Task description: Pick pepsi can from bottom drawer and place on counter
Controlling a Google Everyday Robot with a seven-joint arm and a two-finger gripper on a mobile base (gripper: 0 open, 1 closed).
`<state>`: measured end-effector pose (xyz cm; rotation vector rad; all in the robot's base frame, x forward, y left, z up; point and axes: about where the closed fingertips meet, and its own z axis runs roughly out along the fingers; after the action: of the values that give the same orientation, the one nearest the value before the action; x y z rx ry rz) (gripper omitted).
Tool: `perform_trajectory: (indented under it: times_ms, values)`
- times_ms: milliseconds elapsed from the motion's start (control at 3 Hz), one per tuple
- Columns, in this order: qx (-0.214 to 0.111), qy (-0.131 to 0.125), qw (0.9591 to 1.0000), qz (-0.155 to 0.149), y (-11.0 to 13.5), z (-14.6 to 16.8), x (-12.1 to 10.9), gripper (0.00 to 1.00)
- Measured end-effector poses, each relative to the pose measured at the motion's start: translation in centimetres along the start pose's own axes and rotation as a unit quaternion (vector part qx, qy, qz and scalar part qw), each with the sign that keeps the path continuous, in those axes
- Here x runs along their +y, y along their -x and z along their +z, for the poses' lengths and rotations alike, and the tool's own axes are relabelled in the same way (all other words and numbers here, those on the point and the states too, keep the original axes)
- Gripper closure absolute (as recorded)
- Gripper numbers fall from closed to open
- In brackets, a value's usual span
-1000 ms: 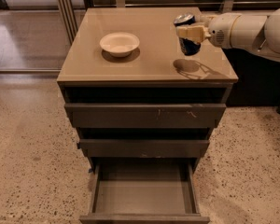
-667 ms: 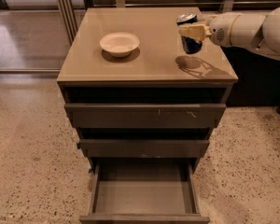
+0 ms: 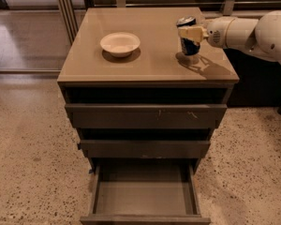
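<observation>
The pepsi can (image 3: 189, 44) is dark blue with a silver top and stands upright at the right side of the counter (image 3: 150, 55), its base at or just above the surface. My gripper (image 3: 187, 33) reaches in from the right on a white arm and is shut on the can's upper part. The bottom drawer (image 3: 144, 191) is pulled out toward the camera and its inside shows nothing in it.
A white bowl (image 3: 120, 43) sits on the left half of the counter. The two upper drawers (image 3: 145, 115) stand slightly ajar. The white arm (image 3: 253, 32) spans the right edge of the cabinet. Speckled floor surrounds the cabinet.
The gripper has lowered the can toward the counter; the can is now upright and down at the surface near its shadow.
</observation>
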<state>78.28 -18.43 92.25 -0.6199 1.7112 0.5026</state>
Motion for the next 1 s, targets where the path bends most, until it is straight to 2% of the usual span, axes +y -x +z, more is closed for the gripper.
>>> perform_trajectory:
  times_ms: [333, 1000]
  values:
    - [0.000, 0.000, 1.0000, 0.000, -0.02, 0.03, 0.00, 0.81]
    - [0.000, 0.000, 1.0000, 0.000, -0.02, 0.05, 0.01, 0.36]
